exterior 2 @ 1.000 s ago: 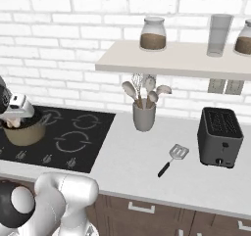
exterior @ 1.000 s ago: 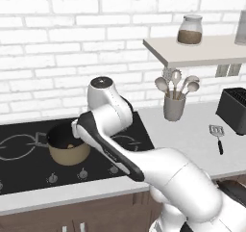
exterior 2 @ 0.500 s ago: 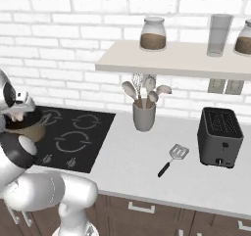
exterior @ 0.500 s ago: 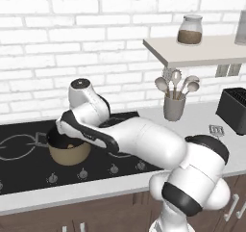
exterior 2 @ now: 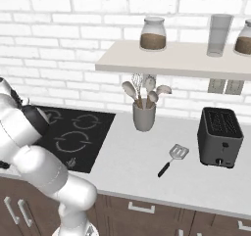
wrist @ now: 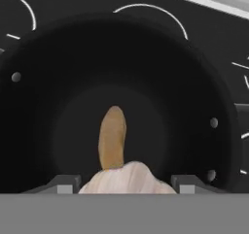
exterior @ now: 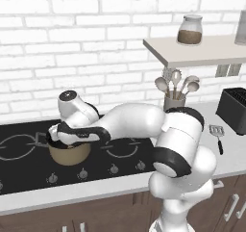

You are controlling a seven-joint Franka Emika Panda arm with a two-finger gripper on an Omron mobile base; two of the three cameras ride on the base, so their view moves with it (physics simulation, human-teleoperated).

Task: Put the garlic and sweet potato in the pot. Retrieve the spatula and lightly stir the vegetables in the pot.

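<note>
Arm bent low over pot [exterior: 70, 153], pincer [wrist: 127, 183] gripping garlic [wrist: 127, 178].

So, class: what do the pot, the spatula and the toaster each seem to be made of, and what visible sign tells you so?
The pot: tan matte outside, dark dull inside; perhaps enamelled metal or ceramic, the look leaves it open.
The spatula: silvery slotted head looks like metal; slim black handle looks like plastic.
The toaster: dark grey matte casing, either painted metal or plastic.

The arm covers most of the short round tan pot [exterior: 70, 154], the off-white garlic lump [wrist: 127, 178] is cut off at the bottom of the hand view, and it overlaps the pinkish-brown sweet potato's [wrist: 112, 137] lower end.
</note>
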